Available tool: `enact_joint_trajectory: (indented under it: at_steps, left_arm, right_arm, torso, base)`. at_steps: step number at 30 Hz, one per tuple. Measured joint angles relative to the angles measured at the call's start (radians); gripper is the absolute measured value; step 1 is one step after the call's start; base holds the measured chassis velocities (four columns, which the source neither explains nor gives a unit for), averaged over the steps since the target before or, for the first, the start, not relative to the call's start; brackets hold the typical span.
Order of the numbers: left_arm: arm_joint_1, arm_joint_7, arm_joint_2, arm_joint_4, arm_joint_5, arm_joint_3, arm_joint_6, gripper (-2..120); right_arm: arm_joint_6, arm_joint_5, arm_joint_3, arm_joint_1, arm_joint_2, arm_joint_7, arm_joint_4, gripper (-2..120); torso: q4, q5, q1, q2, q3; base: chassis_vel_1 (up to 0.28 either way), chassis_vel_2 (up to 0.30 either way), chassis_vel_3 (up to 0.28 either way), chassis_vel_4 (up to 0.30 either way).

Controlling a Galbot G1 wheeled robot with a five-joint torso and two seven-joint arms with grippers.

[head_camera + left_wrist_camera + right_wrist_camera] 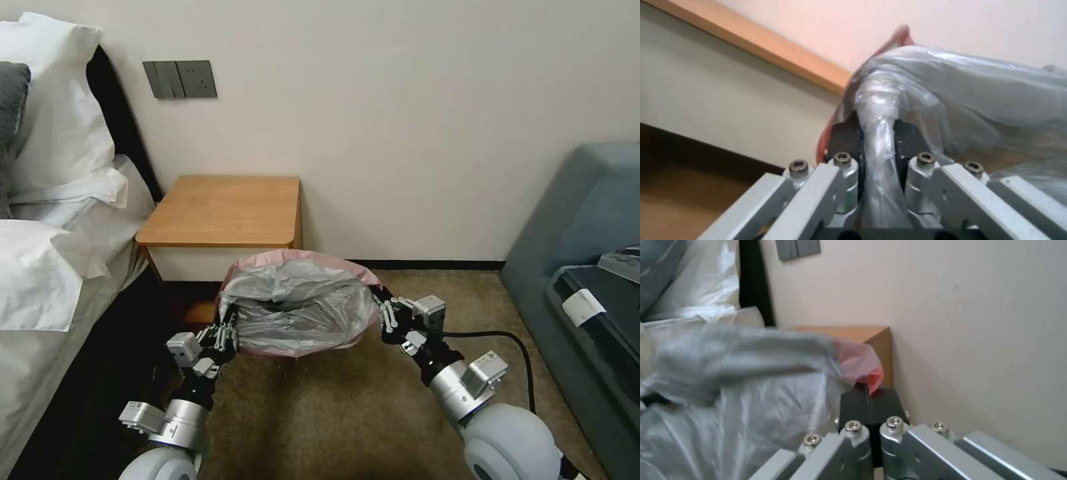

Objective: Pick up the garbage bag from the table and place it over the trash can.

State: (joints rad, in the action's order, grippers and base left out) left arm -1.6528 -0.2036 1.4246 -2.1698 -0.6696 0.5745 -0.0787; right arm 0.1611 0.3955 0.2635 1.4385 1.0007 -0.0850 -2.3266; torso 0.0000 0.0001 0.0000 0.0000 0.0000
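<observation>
The garbage bag (300, 307), grey crinkly plastic with a pink rim, hangs stretched open between my two grippers, in front of the table (227, 210) and above the carpet. My left gripper (227, 331) is shut on the bag's left edge; in the left wrist view a twisted fold of the garbage bag (878, 133) runs between its black pads (844, 138). My right gripper (380, 301) is shut on the right edge; the right wrist view shows the pink rim (862, 368) pinched between its pads (856, 406). The trash can is hidden from view, and I cannot tell whether it stands under the bag.
A bed (53, 253) with white pillows stands at the left, close to the left arm. A grey-blue sofa (587, 267) is at the right. The wall (400, 133) rises behind the table. Brown carpet (320, 413) lies below the bag.
</observation>
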Motion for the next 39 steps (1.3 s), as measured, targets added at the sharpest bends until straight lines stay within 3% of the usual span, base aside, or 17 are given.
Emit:
enact_joint_trajectory:
  at_steps: [10, 13, 16, 22, 30, 39]
  left_arm:
    - [0.000, 0.129, 0.009, -0.094, -0.155, -0.026, 0.117, 7]
    - [0.003, 0.177, 0.013, -0.116, -0.178, -0.029, 0.160, 7]
    - [-0.002, 0.284, 0.026, -0.163, -0.216, -0.040, 0.247, 7]
    - [-0.007, 0.391, 0.039, -0.226, -0.285, -0.043, 0.358, 7]
    - [-0.012, 0.440, 0.046, -0.274, -0.373, -0.036, 0.450, 7]
    - [-0.012, 0.443, 0.054, -0.282, -0.387, -0.039, 0.460, 8]
  right_arm:
    - [-0.005, -0.049, -0.027, 0.014, -0.001, 0.005, 0.025, 0]
    - [-0.031, -0.114, -0.031, 0.017, 0.008, 0.011, 0.044, 0]
    - [-0.106, -0.288, -0.045, 0.017, 0.031, 0.005, 0.107, 0]
    - [-0.179, -0.450, -0.055, -0.003, 0.052, -0.005, 0.192, 0]
    - [-0.221, -0.576, -0.055, -0.046, 0.065, -0.007, 0.270, 0]
    - [-0.223, -0.628, -0.047, -0.054, 0.063, 0.014, 0.310, 0]
  torso:
    - [0.0000, -0.0001, 0.000, 0.000, 0.000]
    - [0.0000, 0.0000, 0.000, 0.000, 0.000]
    - [0.0000, -0.0001, 0.000, 0.000, 0.000]
    - [0.0000, 0.0000, 0.000, 0.000, 0.000]
    - [0.0000, -0.0001, 0.000, 0.000, 0.000]
    - [0.0000, -0.0001, 0.000, 0.000, 0.000]
  base:
    - [0.000, 0.000, 0.000, 0.000]
    - [0.000, 0.000, 0.000, 0.000]
    - [0.000, 0.000, 0.000, 0.000]
    - [0.000, 0.000, 0.000, 0.000]
    - [0.000, 0.000, 0.000, 0.000]
    - [0.000, 0.000, 0.000, 0.000]
